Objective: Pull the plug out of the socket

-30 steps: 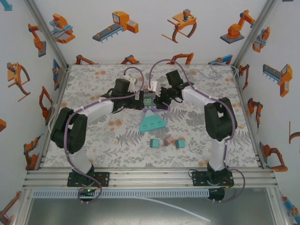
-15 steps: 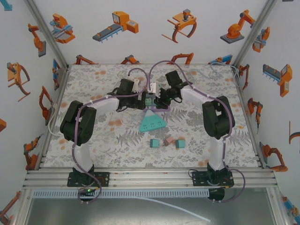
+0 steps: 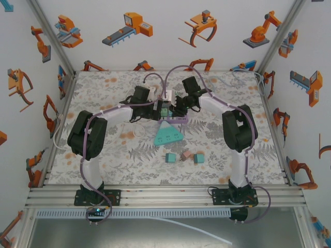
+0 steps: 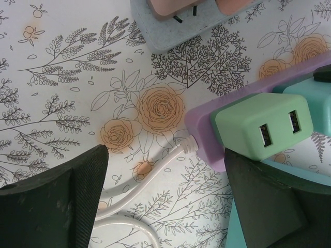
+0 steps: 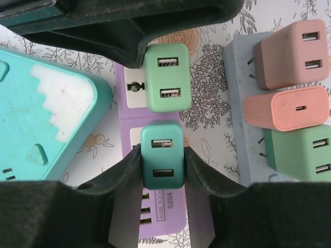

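From above, a floral table (image 3: 103, 155) sits inside walls printed with orange robot pictures. Both arms reach to the middle of the far half, where the left end effector (image 3: 156, 110) and right end effector (image 3: 175, 107) nearly meet over a purple strip (image 3: 178, 120). A teal triangle socket (image 3: 168, 133) lies just in front of the strip, and three small cubes (image 3: 184, 156) sit nearer the arm bases.

In the left wrist view, the left end effector (image 4: 165, 160) has its fingers (image 4: 51, 201) wide apart, with only bare table and a white cable (image 4: 150, 170) between them. The cable runs into the strip's end. A light green plug (image 4: 264, 124) with two USB ports stands on the strip beside the right-hand finger. A grey strip (image 4: 170, 26) lies at the top edge.

In the right wrist view, the right end effector (image 5: 162, 152) is clamped on the teal plug (image 5: 162, 165). This plug is a rounded block with two USB ports on its face. It is seated on the strip next to the green plug. A dark finger from above touches the green plug's corner. The grey strip at the right carries three more plugs (image 5: 292, 106).
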Controlling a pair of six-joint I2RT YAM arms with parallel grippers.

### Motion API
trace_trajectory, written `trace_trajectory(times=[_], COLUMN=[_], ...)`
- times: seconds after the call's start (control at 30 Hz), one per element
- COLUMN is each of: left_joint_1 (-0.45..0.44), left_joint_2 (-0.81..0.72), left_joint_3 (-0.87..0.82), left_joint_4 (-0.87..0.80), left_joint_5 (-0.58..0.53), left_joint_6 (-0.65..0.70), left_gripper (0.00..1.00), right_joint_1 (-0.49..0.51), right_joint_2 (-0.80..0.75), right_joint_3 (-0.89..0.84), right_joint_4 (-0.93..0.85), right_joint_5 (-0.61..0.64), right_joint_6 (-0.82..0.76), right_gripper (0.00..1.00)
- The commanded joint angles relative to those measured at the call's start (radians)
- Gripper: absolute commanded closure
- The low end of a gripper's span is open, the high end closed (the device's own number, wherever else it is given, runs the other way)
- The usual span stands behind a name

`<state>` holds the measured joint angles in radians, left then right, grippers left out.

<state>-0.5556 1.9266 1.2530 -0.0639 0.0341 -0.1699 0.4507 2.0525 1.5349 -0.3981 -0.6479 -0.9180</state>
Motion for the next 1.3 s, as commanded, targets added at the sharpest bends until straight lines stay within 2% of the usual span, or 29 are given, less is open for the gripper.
trace_trajectory(times=[0.0,0.43,0.8,1.03,1.27], left_joint_1=[-0.013,-0.012,-0.011,-0.009,-0.007], left_joint_2=[0.048,0.071,0.042,-0.009,-0.091], left_joint_3=[-0.017,-0.015,-0.012,0.007,0.012], left_joint_4=[-0.086,-0.136,-0.134,-0.135,-0.129], left_joint_5=[-0.055,-0.134,-0.119,-0.093,-0.091], left_joint_6=[0.055,0.058,0.055,0.049,0.040], left_gripper=[0.16,0.16,0.16,0.15,0.07], right_joint_1=[0.005,0.005,0.005,0.005,0.003], right_joint_2=[0.019,0.008,-0.102,-0.257,-0.490], right_joint_3=[0.042,0.105,0.033,-0.073,-0.256], right_joint_4=[-0.033,-0.070,-0.005,0.079,0.196], right_joint_5=[-0.058,-0.042,-0.023,0.025,0.092], right_joint_6=[0.008,0.065,0.123,0.306,0.635], right_gripper=[0.69,0.74,0.75,0.76,0.77])
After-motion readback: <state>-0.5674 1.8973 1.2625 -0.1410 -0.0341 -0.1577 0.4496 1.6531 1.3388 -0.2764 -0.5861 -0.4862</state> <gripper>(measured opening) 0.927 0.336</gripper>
